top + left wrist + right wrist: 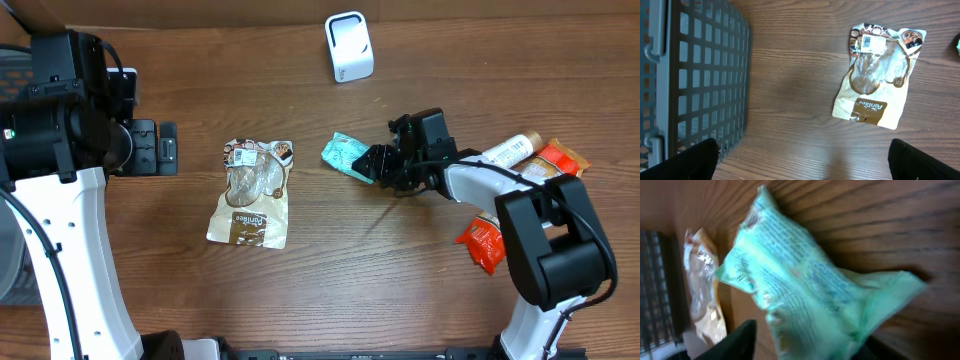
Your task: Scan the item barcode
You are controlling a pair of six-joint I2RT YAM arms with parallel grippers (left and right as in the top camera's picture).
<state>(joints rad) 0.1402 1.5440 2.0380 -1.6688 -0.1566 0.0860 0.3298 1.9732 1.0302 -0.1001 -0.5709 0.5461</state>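
**Overhead.** The teal packet (pixel 345 153) lies near the middle of the counter (pixel 400 290), in front of the white scanner (pixel 349 47) at the far edge and well apart from it. The right pincer (pixel 375 163) reaches in low from the right, with its tips at the packet's right-hand end. A brown pouch (pixel 250 195) lies flat to the left of the packet, not touching it. Behind the right arm are a white tube (pixel 510 150), an orange packet (pixel 557 160) and a red packet (pixel 482 243). The left pincer (pixel 160 145) sits at the left side, away from all of these.

**Left wrist.** The left pincer's 2 fingers (pixel 690 160) stand wide apart with nothing between them. Below it are a grey basket (pixel 690 75) and the brown pouch, whose printed label faces up.

**Right wrist.** The teal packet fills the view, crumpled and partly raised off the wood. Its lower edge drops down between 2 dark fingers (pixel 737 340). I cannot tell whether the jaws already pinch the film or only flank it.

**What could go wrong.**
- Any hold looks to be on the thin end of a floppy wrapper. A shallow bite there could let the packet slide out as it is lifted.
- The film could sag or fold when carried, creasing the printed face so the scanner reads nothing.
- No barcode is legible on the visible side. The code may end up facing away from the scanner unless the wrist turns it.
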